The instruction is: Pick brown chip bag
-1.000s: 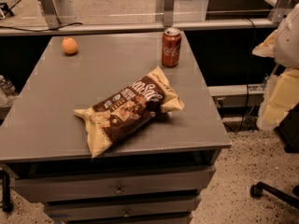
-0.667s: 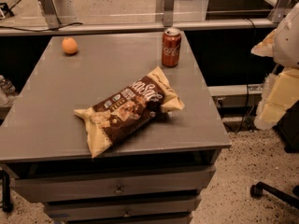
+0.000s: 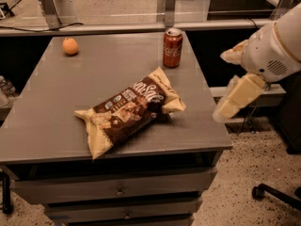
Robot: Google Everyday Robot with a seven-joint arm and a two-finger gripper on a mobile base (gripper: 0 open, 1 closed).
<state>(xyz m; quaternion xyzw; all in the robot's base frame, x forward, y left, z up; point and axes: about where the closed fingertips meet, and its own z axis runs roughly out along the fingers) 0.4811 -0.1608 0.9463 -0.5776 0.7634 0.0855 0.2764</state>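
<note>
The brown chip bag (image 3: 130,112) lies flat on the grey table (image 3: 56,121), slanting from front left to back right. It has a dark brown middle with white lettering and pale tan ends. My gripper (image 3: 236,96) hangs off the table's right edge, to the right of the bag and apart from it, well above the bag's level. It is pale cream and sits on the white arm (image 3: 277,48) that comes in from the right. It holds nothing that I can see.
A red soda can (image 3: 172,48) stands upright near the table's back right. An orange (image 3: 70,46) sits at the back left. Drawers (image 3: 117,189) run under the tabletop. A chair base with a wheel (image 3: 263,191) stands on the floor at the right.
The arm and gripper have moved left, a little closer to the table's right edge. The bag, the can and the orange have not moved.
</note>
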